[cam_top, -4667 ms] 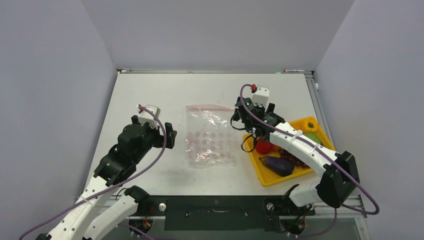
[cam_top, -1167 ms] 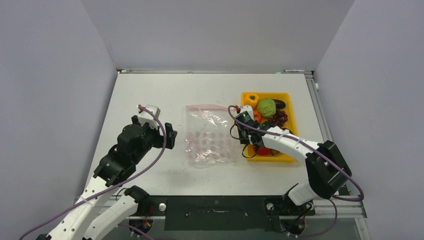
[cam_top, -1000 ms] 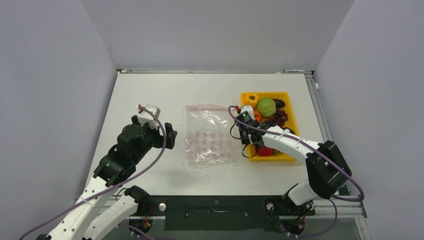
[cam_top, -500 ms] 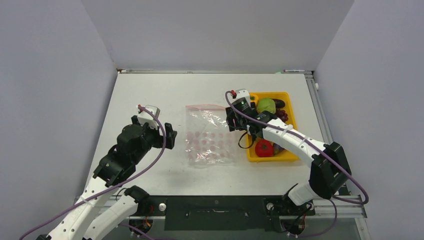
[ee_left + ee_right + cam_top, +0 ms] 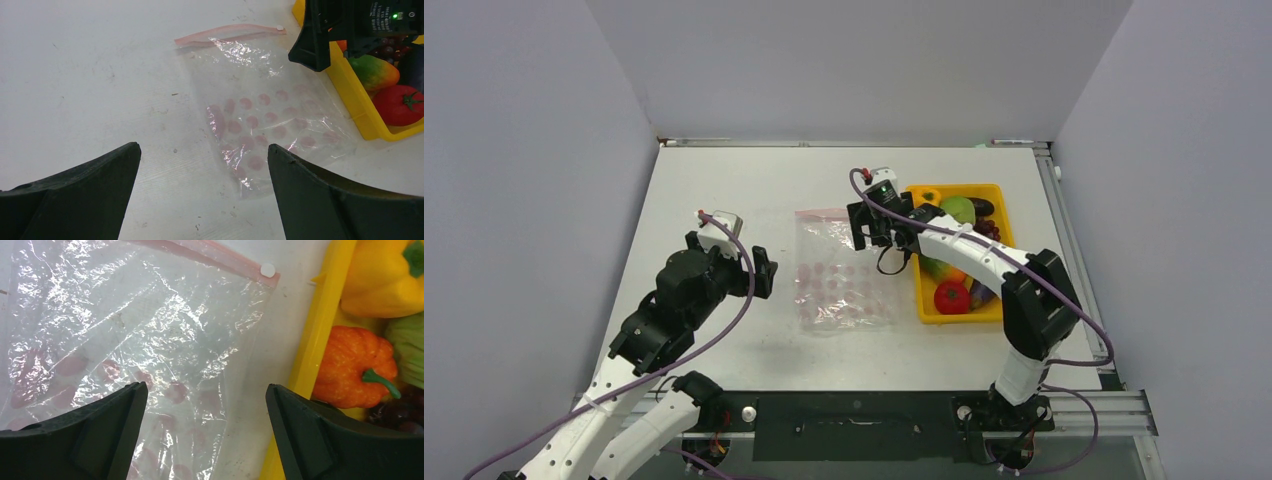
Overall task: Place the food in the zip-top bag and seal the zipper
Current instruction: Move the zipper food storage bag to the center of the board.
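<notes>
Right end effector point(image 5: 205, 390) wide open, empty, over bag point(image 5: 125, 340) flat on bench point(image 5: 292, 310); zipper point(image 5: 225, 257) runs crosswise just ahead, food point(image 5: 355, 370) in tray point(image 5: 312, 340) rightward; left end effector point(image 5: 202, 147) open, empty, farther off.

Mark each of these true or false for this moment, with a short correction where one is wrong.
1. The zip-top bag lies flat and empty. True.
2. The right gripper holds the red tomato. False: its jaws are open and empty over the bag's corner beside the tray; the tomato lies in the tray.
3. All the food sits in the yellow tray. True.
4. The left gripper is shut on the bag. False: it is open, off to the bag's left, touching nothing.
</notes>
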{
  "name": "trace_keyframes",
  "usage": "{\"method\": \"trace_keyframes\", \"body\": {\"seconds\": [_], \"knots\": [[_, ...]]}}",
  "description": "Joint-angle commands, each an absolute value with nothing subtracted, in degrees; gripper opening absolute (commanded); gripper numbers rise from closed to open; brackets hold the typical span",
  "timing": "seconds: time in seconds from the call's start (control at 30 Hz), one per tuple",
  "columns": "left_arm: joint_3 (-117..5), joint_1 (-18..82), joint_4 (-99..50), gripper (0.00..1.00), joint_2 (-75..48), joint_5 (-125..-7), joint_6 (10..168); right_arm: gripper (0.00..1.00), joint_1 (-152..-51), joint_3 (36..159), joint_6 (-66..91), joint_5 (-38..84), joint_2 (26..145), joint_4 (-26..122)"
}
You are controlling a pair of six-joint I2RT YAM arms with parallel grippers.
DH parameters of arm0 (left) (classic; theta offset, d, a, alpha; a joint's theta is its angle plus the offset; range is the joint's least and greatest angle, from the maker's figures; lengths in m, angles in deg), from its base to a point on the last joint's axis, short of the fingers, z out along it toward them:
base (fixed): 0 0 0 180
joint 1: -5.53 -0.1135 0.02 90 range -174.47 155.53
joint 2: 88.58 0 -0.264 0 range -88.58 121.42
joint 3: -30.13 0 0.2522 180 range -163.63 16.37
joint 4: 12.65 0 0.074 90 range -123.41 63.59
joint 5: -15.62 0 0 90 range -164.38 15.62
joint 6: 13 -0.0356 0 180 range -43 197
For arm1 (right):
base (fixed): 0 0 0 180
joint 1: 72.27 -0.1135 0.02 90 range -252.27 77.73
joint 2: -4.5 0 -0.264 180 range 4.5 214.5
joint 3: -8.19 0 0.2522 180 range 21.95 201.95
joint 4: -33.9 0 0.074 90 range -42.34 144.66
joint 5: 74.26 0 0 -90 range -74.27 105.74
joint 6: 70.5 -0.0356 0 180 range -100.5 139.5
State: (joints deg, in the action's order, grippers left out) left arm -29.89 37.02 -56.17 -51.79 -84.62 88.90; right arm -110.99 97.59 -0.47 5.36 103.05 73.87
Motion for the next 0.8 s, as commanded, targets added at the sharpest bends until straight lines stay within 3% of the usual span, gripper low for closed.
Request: {"method": "trace_keyframes", "body": {"seconds": [0.0, 0.77], "knots": [[-31.65, 36.75, -54.11, 0.96, -52.28, -84.45, 89.65, 0.9, -111.2, 101.84, -1.22, 7.44, 106.19, 70.64], [-31.62, 36.73, -54.22, 0.96, -51.41, -84.83, 89.48, 0.92, -106.64, 109.04, -2.25, 13.71, 120.45, 67.15]]}}
